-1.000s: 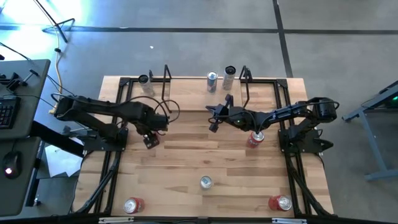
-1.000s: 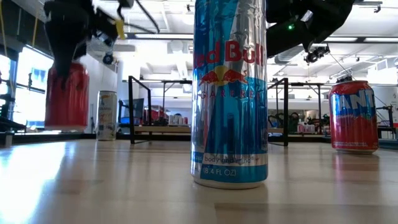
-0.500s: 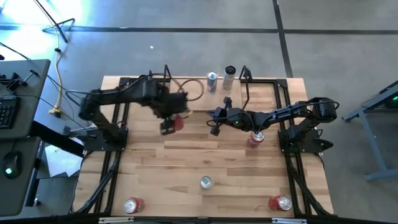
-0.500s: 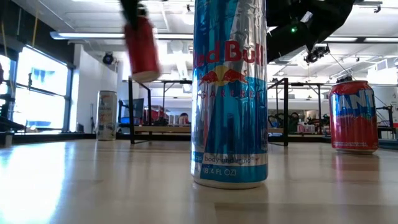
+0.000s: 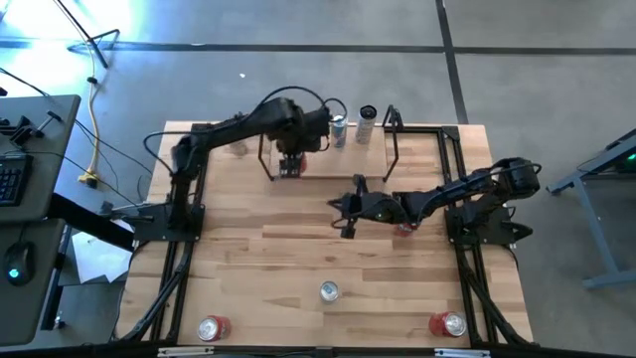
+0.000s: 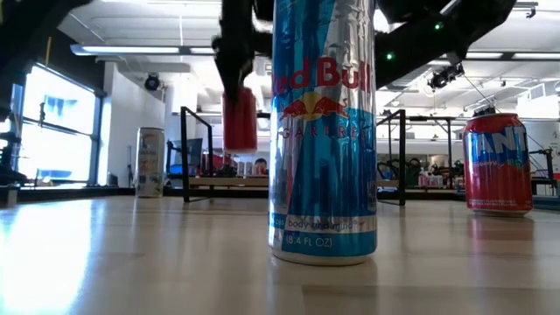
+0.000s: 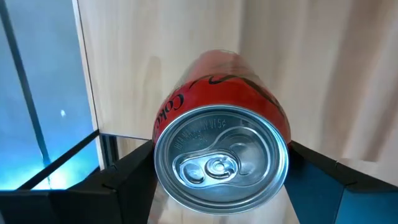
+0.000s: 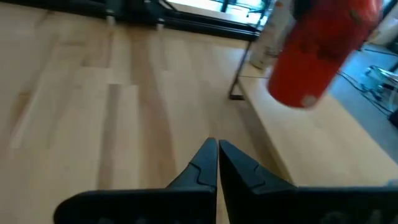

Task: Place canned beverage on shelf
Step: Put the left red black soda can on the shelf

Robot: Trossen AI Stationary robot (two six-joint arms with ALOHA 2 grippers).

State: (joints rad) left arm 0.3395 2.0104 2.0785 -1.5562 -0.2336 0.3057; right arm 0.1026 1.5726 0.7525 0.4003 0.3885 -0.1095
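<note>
My left tool (image 5: 289, 164) holds a red Coca-Cola can (image 7: 222, 163) upright above the shelf (image 5: 343, 157), its fingers clamped on the can's sides; in the left wrist view the silver lid with its pull tab faces the camera and the fingers (image 7: 127, 177) flank the can. In the low view the same can (image 6: 240, 121) hangs in the air, clear of the light-wood board, just inside the shelf's black rod frame (image 6: 186, 153). In the high view the shelf lies at twelve o'clock on the desk (image 5: 298, 259), and the held can sits over its end toward nine o'clock. Two slim cans (image 5: 339, 129) (image 5: 367, 121) stand on the shelf at its far edge. My right tool (image 5: 343, 204) moves above the desk's middle with its fingers pressed together and holding nothing; the right wrist view shows the closed tips (image 8: 214, 163) over bare wood, with the red can (image 8: 320, 46) aloft ahead. A Red Bull can (image 6: 323, 131) stands at six o'clock, closest to the low camera, with a red can (image 6: 498, 164) toward three o'clock of it. Two further red cans (image 5: 212, 327) (image 5: 447, 324) stand at the near corners.
</note>
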